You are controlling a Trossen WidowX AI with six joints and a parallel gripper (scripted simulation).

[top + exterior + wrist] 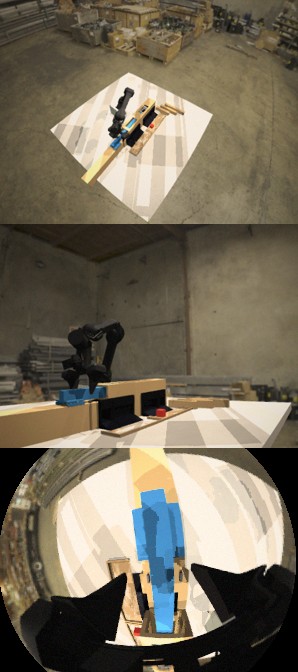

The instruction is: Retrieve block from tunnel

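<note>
The wooden tunnel (151, 103) (151, 385) stands on the table, with two dark openings in its side. The blue cage handle (116, 143) (79, 394) (159, 523) sticks out of its near end over a long wooden beam (102, 165) (43, 421) (150, 468). Blue also shows through a slot in the tunnel's top. A small red block (151, 126) (161, 412) (137, 632) lies outside, beside the tunnel, at the low board. My gripper (119, 136) (83, 389) (160, 571) is open and empty, pointing down, its fingers on either side of the blue piece near the tunnel mouth. The cage's inside is hidden.
A low wooden board (138, 146) (122, 432) runs along the tunnel's open side. Dark sloped flaps (134, 136) (116, 412) lie at the openings. Loose rods (175, 109) (198, 403) lie beyond the tunnel's far end. A pale upright panel (113, 110) stands near the arm.
</note>
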